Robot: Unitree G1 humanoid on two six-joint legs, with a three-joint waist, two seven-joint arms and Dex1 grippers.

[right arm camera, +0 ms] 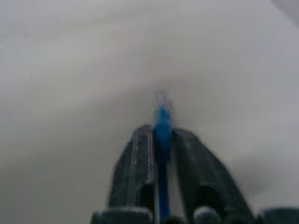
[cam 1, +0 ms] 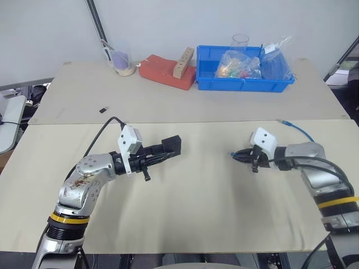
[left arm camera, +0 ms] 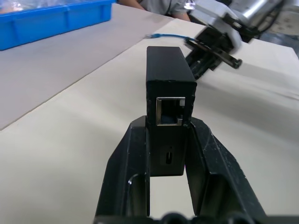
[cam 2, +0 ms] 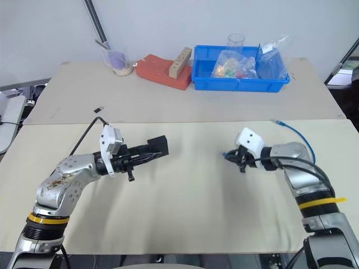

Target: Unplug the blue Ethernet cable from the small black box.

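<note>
**Box and cable held apart over the counter**

A wide beige counter [cam 1: 185,196] is seen from above, with a second counter butted against its far edge. On the far counter a blue bin [cam 1: 244,75] holding clear bags is set beside a red block [cam 1: 167,72] with a wooden strip leaning on it, and a small cup [cam 1: 122,63] stands further to the left. A tiny black stick [cam 1: 104,109] lies near the seam.

The box [cam 1: 171,145] is clamped between the fingers of the left pincer [cam 1: 162,152] and held above the left half of the near counter. In the left wrist view its port [left arm camera: 171,111] is seen open, with no plug in it.

The cable [right arm camera: 162,135] is gripped between the fingers of the right pincer [cam 1: 240,155], well apart from the box, with its plug end pointing toward the counter's middle. The rest of the cable [cam 1: 298,130] trails behind the right arm onto the counter by the seam.
</note>
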